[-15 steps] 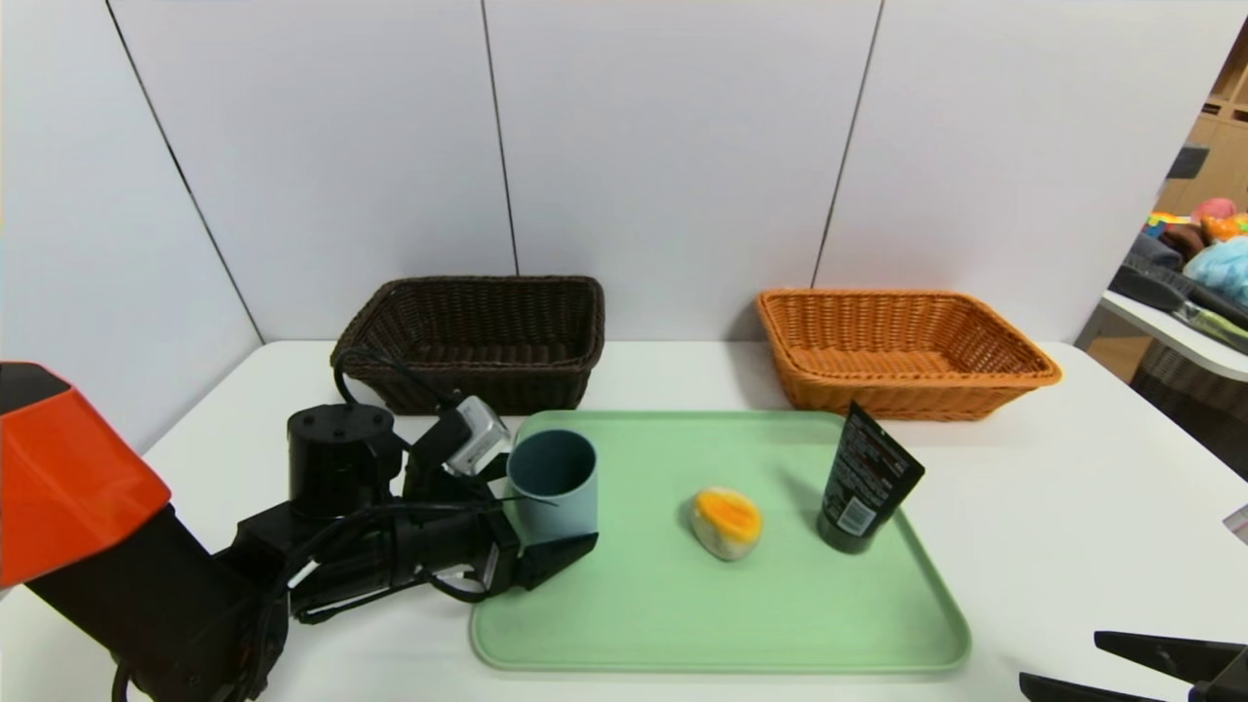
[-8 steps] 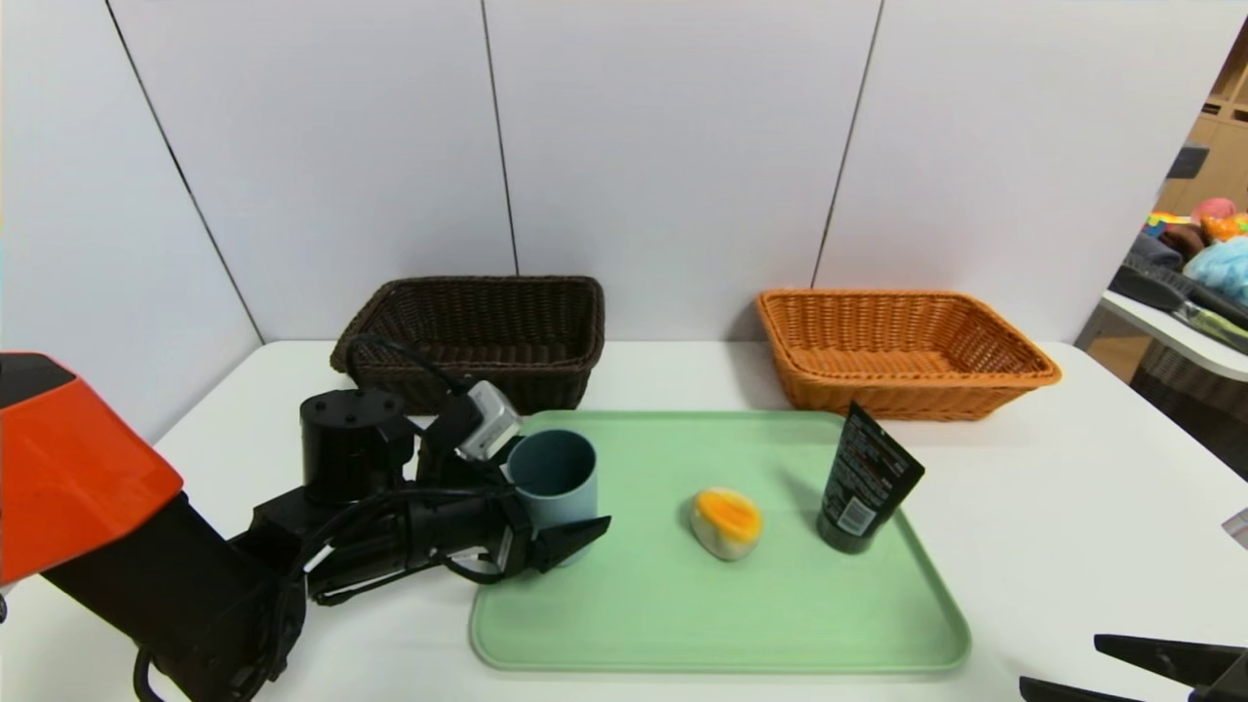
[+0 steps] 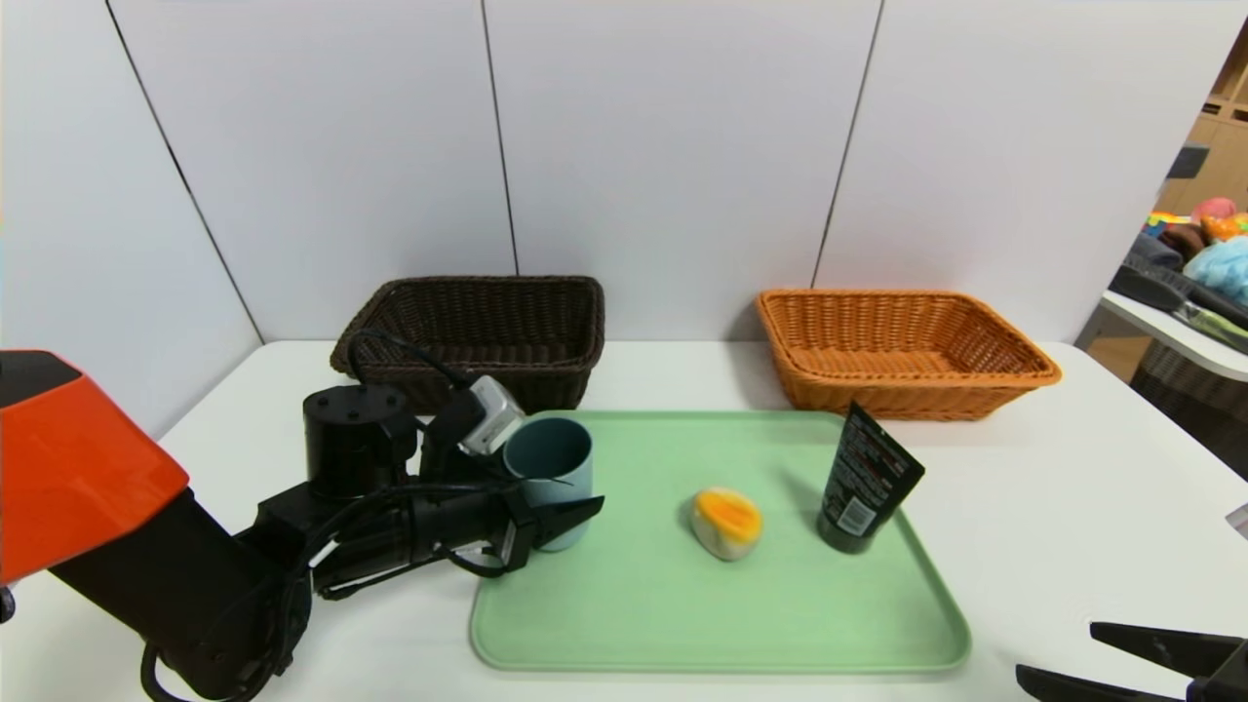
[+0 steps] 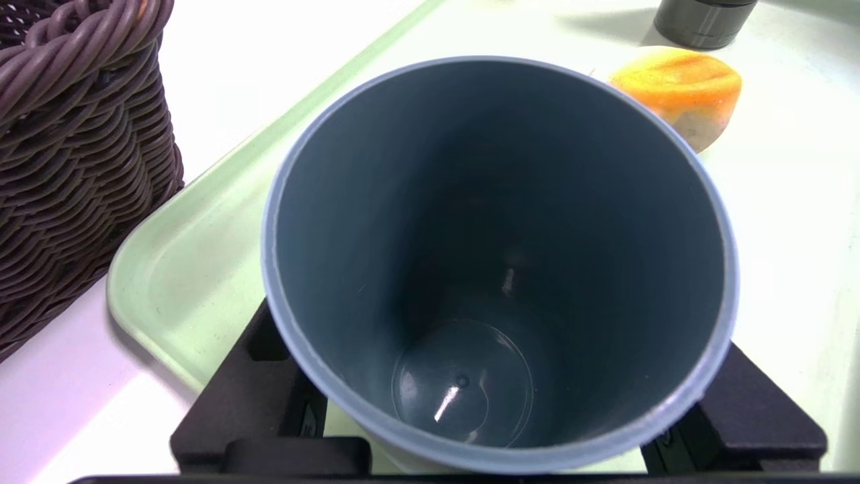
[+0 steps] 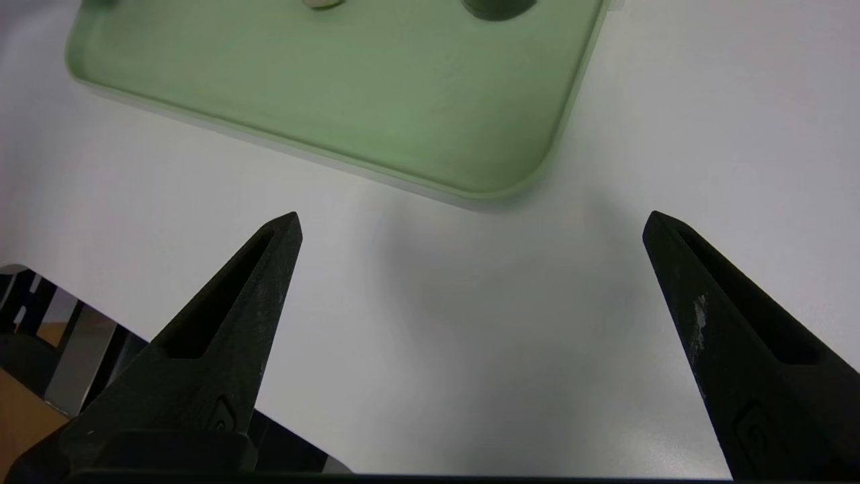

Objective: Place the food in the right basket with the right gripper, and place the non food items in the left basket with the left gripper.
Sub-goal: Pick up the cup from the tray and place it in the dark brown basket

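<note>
My left gripper (image 3: 561,499) is shut on a blue-grey cup (image 3: 548,478) at the left end of the green tray (image 3: 682,624). The far finger is hidden behind the cup. The left wrist view looks down into the empty cup (image 4: 497,235), with black fingers (image 4: 262,376) on either side of its base. An orange-yellow food piece (image 3: 726,522) (image 4: 678,87) lies mid-tray. A black tube (image 3: 866,478) stands on its cap at the tray's right. My right gripper (image 3: 1150,663) (image 5: 470,225) is parked open over the table's near right corner.
The dark brown basket (image 3: 478,336) (image 4: 67,168) stands just behind the cup, to the left. The orange basket (image 3: 902,351) sits behind the tray's right end. A side table with clutter (image 3: 1199,263) is off to the far right.
The left gripper pushed forward around the cup and has now closed on it. The right arm has barely moved.
</note>
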You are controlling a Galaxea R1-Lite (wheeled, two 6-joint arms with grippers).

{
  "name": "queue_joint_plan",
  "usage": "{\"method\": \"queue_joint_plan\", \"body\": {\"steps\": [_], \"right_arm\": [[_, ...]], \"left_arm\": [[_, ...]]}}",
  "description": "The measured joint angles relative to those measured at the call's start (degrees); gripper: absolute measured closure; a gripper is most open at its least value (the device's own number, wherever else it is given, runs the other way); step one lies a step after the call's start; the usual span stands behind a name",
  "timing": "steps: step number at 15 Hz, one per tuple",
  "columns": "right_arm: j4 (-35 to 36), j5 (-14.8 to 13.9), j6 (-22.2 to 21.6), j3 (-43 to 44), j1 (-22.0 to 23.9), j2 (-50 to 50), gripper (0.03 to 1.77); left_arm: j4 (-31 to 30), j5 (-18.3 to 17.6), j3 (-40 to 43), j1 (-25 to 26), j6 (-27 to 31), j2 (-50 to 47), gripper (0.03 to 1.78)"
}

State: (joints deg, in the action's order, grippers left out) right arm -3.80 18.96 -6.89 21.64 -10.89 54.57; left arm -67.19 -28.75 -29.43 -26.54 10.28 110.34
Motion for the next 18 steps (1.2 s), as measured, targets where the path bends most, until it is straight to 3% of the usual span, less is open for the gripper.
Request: {"method": "queue_joint_plan", "body": {"steps": [4, 7, 9, 13, 18], "right_arm": [[0.0, 0.0, 0.0, -0.3, 0.0, 0.0, 0.04], [0.0, 0.0, 0.0, -0.5, 0.0, 0.0, 0.04], [0.1, 0.0, 0.0, -0.5, 0.0, 0.0, 0.04], [0.1, 0.0, 0.0, -0.6, 0.0, 0.0, 0.04], [1.0, -0.1, -0.2, -2.1, 0.1, -0.4, 0.04]], "left_arm": [[0.2, 0.3, 0.2, 0.0, -0.3, -2.6, 0.64], [1.9, 3.9, -2.6, 0.4, -0.9, -6.6, 0.64], [7.7, 5.9, -7.2, 0.9, -1.0, -9.8, 0.64], [22.7, 6.6, -21.2, 4.3, -1.5, -13.0, 0.64], [36.5, 8.5, -40.1, 10.9, -5.9, -7.7, 0.64]]}}
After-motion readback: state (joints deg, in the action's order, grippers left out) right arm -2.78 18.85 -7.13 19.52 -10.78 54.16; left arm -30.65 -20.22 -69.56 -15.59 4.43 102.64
